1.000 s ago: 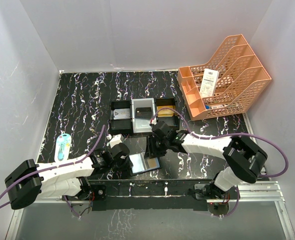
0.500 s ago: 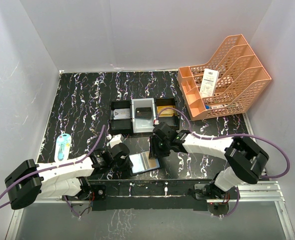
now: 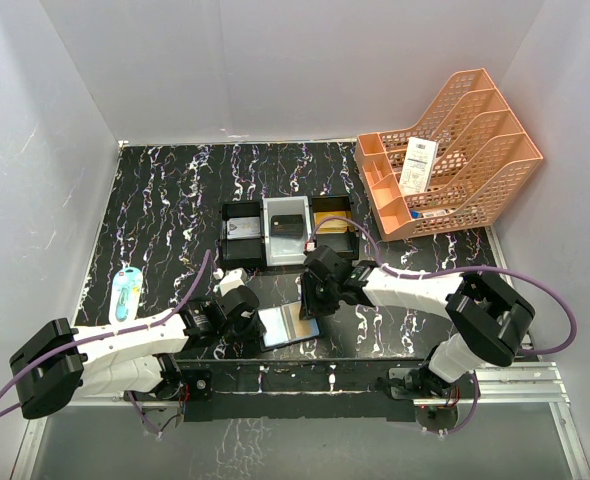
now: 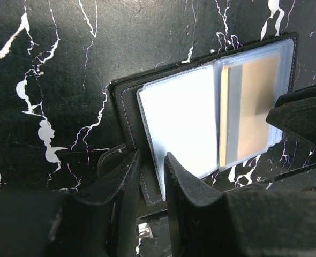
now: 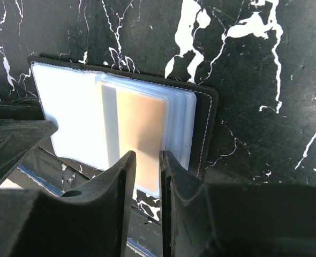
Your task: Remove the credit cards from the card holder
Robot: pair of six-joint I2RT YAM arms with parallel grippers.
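At the near edge of the black marbled table (image 3: 165, 200), between the two arms, the card holder (image 3: 285, 326) lies opened flat with its pale blue-grey inner faces up. The left gripper (image 4: 151, 158) is at its left end. The fingers (image 4: 127, 184) are drawn close together, and the holder's dark stitched edge sits in the narrow gap between them, apparently held there.

The right gripper (image 5: 147, 155) comes in from the far right, over the holder's right-hand panel. A gold-orange card (image 5: 139, 128) with a grey stripe down one side shows through the clear sleeves of that panel and has not been taken out. The right gripper's fingers (image 5: 179, 195) are also nearly together. They flank the card's near end, but the views do not show whether they pinch the card or its sleeve or merely rest over it. The left-hand panel shows only a blank, pale sleeve.

Just beyond the holder, towards the middle of the table, stands a row of three small bins (image 3: 285, 200). A grey card (image 3: 240, 230) lies in the left one, a black card (image 3: 288, 223) in the middle one and another gold-orange card (image 3: 332, 222) in the right one.

At the far right corner an orange mesh file rack (image 3: 475, 130) holds a printed white paper slip (image 3: 416, 165). Near the left side of the table, well apart from the holder, lies a small blue and white packet (image 3: 126, 293).
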